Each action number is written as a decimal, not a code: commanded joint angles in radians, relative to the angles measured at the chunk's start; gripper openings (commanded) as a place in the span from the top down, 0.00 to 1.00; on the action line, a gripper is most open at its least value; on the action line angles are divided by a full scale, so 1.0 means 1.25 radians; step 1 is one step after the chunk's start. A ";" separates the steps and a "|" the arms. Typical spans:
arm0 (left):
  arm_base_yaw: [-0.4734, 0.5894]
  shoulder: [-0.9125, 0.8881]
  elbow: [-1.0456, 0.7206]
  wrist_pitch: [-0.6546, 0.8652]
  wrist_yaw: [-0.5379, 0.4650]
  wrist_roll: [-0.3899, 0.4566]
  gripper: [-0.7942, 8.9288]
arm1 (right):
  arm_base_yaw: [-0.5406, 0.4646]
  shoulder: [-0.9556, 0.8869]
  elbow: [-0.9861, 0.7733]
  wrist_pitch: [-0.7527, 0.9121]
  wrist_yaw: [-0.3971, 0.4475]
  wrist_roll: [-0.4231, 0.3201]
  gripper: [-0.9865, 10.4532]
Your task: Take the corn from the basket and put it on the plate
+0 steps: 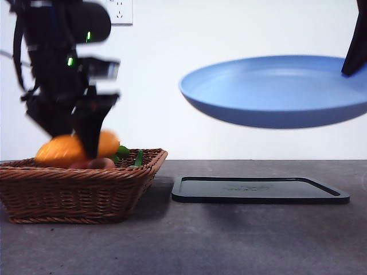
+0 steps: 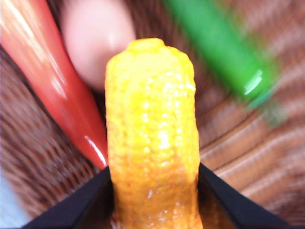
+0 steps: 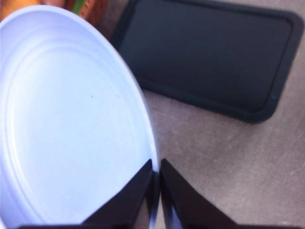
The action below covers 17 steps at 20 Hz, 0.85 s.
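Woven wicker fills the near foreground: the basket [image 1: 74, 189] sits on the bench [image 1: 241, 240], and just above its rim the left hand [image 2: 155, 191] pinches the corn [image 2: 152, 133] between its two black jaws, gripping around the middle so the cob juts out on both sides of the hand. It looks like a stiff, light, glossy plastic cob, likely slippery; the hold near its middle probably steadies it. Orange-yellow, with fine ribbed kernel rows and a rounded tip, it hangs over a red carrot [image 2: 52, 86], a pale egg-shaped item [image 2: 95, 38] and something green [image 2: 219, 47]. The right hand [image 3: 156, 191] is clamped on the rim of the blue plate [image 1: 275, 91], holding it aloft above a black tray [image 1: 258, 190].
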<state>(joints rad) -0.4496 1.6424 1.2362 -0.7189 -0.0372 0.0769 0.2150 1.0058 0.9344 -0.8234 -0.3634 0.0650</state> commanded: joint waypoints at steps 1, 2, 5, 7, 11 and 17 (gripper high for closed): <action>-0.019 -0.033 0.069 0.001 0.073 -0.037 0.76 | 0.002 0.060 0.017 0.026 -0.005 0.029 0.91; -0.026 -0.045 0.089 0.001 0.108 -0.047 0.76 | 0.002 0.090 0.017 0.036 -0.005 0.038 0.91; -0.062 -0.070 0.131 0.008 0.227 -0.078 0.76 | 0.002 0.183 0.017 0.074 -0.055 0.064 0.91; -0.097 -0.073 0.132 0.011 0.281 -0.077 0.76 | 0.002 0.237 0.017 0.112 -0.085 0.087 0.91; -0.180 -0.041 0.132 0.024 0.281 -0.067 0.76 | 0.002 0.304 0.017 0.152 -0.150 0.117 0.91; -0.256 0.030 0.132 0.035 0.280 -0.044 0.76 | 0.002 0.309 0.017 0.155 -0.153 0.119 0.91</action>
<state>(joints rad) -0.7631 1.6550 1.3884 -0.6834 0.3115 0.0082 0.2150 1.3815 0.9344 -0.6395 -0.5442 0.2005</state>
